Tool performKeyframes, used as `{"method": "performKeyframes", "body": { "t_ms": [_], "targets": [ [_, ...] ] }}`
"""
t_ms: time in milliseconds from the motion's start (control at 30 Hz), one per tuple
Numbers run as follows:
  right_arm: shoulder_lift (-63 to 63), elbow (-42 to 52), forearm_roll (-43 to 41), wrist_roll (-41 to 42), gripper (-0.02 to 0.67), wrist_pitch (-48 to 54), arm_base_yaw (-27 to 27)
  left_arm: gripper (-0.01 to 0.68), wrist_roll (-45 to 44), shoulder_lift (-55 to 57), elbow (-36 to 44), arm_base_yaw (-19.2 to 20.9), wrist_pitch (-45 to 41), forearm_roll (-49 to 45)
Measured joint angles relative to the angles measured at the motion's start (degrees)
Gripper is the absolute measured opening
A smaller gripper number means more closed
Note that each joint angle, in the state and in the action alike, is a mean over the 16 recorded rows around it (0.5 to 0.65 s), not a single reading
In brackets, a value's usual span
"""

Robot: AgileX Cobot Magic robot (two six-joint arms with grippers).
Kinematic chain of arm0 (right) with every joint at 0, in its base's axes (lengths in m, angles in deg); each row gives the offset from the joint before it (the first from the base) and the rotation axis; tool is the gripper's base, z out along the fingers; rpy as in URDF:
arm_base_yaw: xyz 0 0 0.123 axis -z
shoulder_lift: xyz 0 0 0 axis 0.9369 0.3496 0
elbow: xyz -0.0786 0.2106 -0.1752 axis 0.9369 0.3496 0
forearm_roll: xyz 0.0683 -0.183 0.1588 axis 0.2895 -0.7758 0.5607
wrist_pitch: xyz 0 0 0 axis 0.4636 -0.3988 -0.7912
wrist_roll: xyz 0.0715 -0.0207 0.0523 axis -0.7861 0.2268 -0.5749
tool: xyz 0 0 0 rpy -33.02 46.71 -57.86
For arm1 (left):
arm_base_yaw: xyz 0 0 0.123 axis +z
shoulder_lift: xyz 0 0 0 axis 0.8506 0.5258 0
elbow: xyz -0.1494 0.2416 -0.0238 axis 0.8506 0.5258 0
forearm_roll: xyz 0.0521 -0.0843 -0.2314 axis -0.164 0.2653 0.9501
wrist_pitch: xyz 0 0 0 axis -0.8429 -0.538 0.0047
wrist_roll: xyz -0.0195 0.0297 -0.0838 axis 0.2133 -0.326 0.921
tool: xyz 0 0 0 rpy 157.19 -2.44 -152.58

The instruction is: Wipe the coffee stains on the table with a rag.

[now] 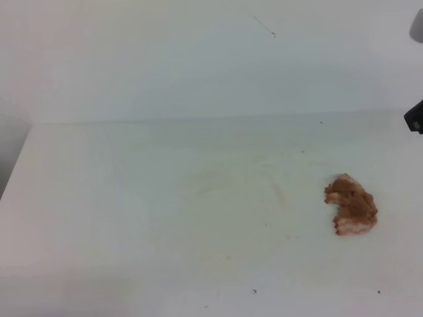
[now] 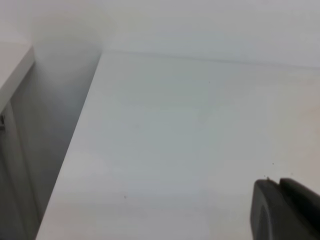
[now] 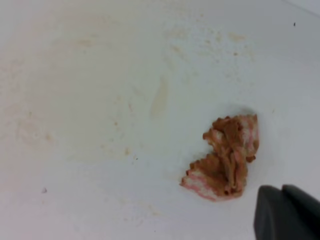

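One rag (image 1: 351,205) lies on the table (image 1: 132,218) at the right of the high view, a crumpled brown lump with pale pink edges; in the right wrist view it (image 3: 225,157) sits lower right of centre. The stains (image 1: 277,195) show only as a faint yellowish smear left of the rag in the middle of the high view, with one slightly darker short streak; the right wrist view shows the same pale smear (image 3: 160,97) and scattered tan flecks spread across the upper and left parts of the frame, apart from the rag. One table is in view, white, with a few tiny dark specks. The right gripper (image 3: 287,212) appears as two dark fingers pressed together at the lower right corner of its wrist view, just below and right of the rag, not touching it and holding nothing; its jaws are closed. In the high view only a dark bit of an arm shows at the right edge. The left gripper (image 2: 285,210) shows as dark fingers at the lower right of its wrist view, over bare table; their gap cannot be judged.
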Motion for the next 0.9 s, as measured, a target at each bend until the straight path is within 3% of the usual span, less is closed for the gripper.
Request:
{"method": "performKeyframes", "body": {
  "t_ms": [467, 667, 900],
  "targets": [
    [-4.13, 0.07, 0.67, 0.07, 0.001, -0.05, 0.0, -0.003, 0.02, -0.09, 0.15, 0.0, 0.23, 0.0],
    [-13.01, 0.64, -0.32, 1.59, 0.001, -2.56, 0.0, -0.003, 0.01, 0.0, 0.0, 0.0, 0.17, 0.0],
    [-28.14, 6.91, -3.76, 4.1, 0.001, -12.18, 0.0, -0.003, 0.02, 0.0, 0.0, 0.0, 0.29, 0.0]
  ]
}}
